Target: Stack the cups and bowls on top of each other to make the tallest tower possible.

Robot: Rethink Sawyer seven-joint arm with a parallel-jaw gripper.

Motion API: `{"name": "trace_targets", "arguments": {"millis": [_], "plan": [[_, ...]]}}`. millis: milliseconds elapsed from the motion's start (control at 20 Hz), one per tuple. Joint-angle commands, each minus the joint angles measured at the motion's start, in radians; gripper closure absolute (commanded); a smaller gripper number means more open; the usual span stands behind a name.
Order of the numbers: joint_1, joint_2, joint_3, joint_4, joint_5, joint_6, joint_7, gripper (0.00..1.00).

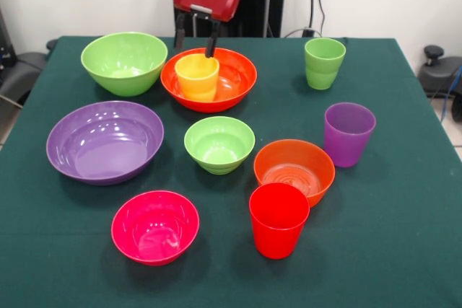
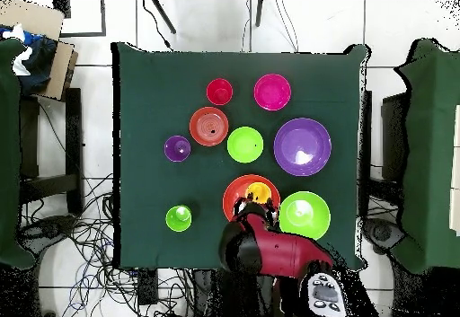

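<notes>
gripper (image 1: 195, 41) spread open above the yellow cup (image 1: 197, 76), holding nothing.

the yellow cup stands upright inside the large orange bowl (image 1: 234, 81) at the table's far side, so the first stacking step looks done or just being released. next, i judge, comes fetching another piece, perhaps the light green cup (image 1: 324, 63) nearby, which calls for a clean lift clear of the cup's rim.

Front camera looks across the green-clothed bench (image 1: 404, 250) from its near edge toward the robot's pedestal; overhead camera looks straight down from high above, robot's base at bottom. Only the overhead one shows the whole bench (image 2: 144, 89) top.
</notes>
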Motion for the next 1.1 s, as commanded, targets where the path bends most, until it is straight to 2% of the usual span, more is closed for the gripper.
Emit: {"name": "trace_targets", "arguments": {"millis": [50, 400, 950, 1100], "plan": [[0.121, -0.104, 0.034, 0.072, 0.109, 0.227, 0.167, 0.00], [0.124, -0.144, 0.042, 0.082, 0.136, 0.278, 0.152, 0.00], [0.128, -0.146, 0.047, 0.090, 0.148, 0.272, 0.156, 0.00], [0.150, -0.163, 0.038, 0.088, 0.165, 0.294, 0.164, 0.00]]}}
